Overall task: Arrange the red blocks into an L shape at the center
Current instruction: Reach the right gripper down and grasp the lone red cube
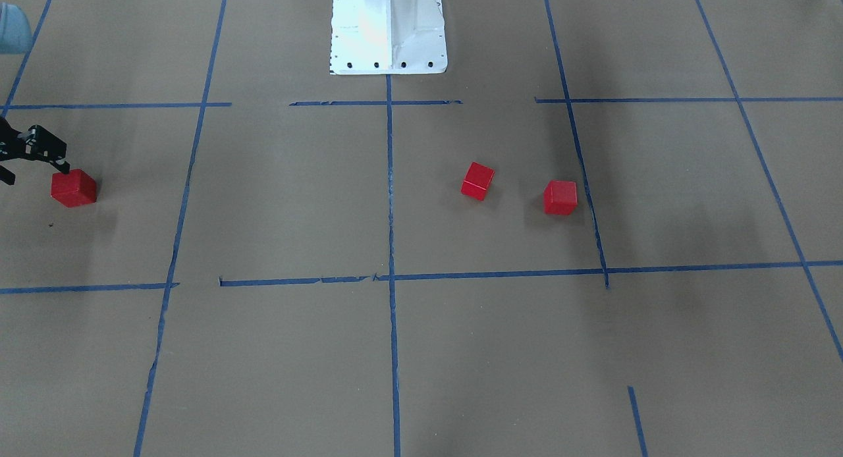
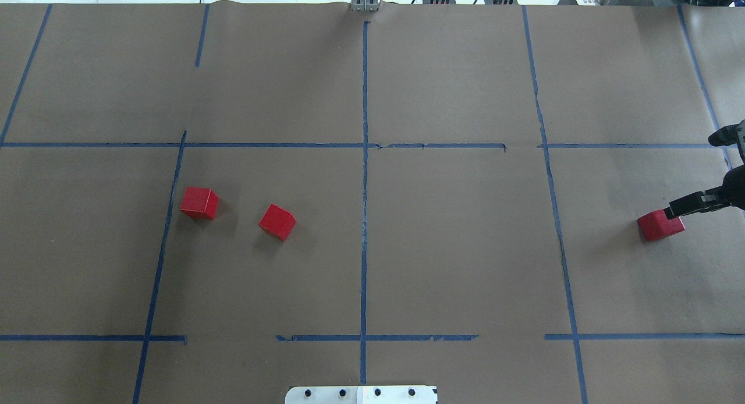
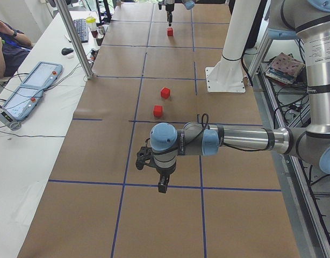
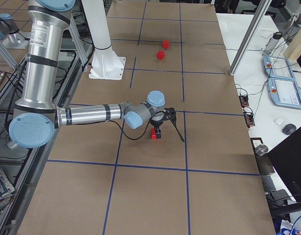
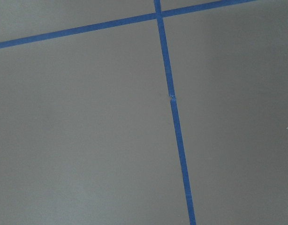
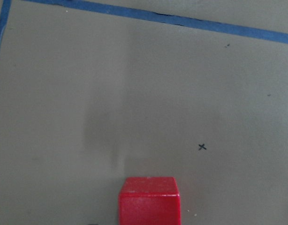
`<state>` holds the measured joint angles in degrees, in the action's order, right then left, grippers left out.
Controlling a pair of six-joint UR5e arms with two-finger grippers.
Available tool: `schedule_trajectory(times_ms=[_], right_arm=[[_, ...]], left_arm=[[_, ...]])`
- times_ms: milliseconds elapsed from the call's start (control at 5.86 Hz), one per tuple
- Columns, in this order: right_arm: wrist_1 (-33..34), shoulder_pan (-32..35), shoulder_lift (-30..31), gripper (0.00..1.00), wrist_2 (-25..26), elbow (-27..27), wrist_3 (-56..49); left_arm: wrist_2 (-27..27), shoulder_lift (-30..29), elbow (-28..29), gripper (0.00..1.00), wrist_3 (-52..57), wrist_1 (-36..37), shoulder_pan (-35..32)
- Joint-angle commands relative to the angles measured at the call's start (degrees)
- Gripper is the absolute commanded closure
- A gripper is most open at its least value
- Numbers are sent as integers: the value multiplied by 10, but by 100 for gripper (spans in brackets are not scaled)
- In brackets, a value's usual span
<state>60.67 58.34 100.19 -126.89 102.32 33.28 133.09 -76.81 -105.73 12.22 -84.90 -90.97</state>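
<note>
Two red blocks (image 2: 198, 203) (image 2: 277, 222) lie apart in the left half of the center cell (image 2: 454, 241); in the front-facing view they are on the right (image 1: 560, 197) (image 1: 477, 181). The third red block (image 2: 659, 224) lies in the cell at the table's right end. My right gripper (image 2: 694, 174) is open, and one fingertip (image 2: 675, 209) is at that block's outer top edge. The block is not between the fingers. It fills the bottom middle of the right wrist view (image 6: 149, 202). My left gripper (image 3: 154, 172) hovers over bare paper near the left end; I cannot tell whether it is open.
The white robot base (image 1: 388, 29) stands at the table's near middle edge. Blue tape lines divide the brown paper. In the left side view a metal pole (image 3: 79, 40), teach pendants (image 3: 33, 86) and an operator (image 3: 6, 45) are beside the table.
</note>
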Motion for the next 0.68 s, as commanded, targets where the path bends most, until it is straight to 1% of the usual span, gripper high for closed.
schedule_trajectory(times_ms=[0,512], right_arm=[[-1,-29,-17,1,16,-15,13],[-1,-48,-17,1,29,-39,7]], left_arm=[[0,0,0,0,0,0,0],[0,0,0,0,0,0,0]])
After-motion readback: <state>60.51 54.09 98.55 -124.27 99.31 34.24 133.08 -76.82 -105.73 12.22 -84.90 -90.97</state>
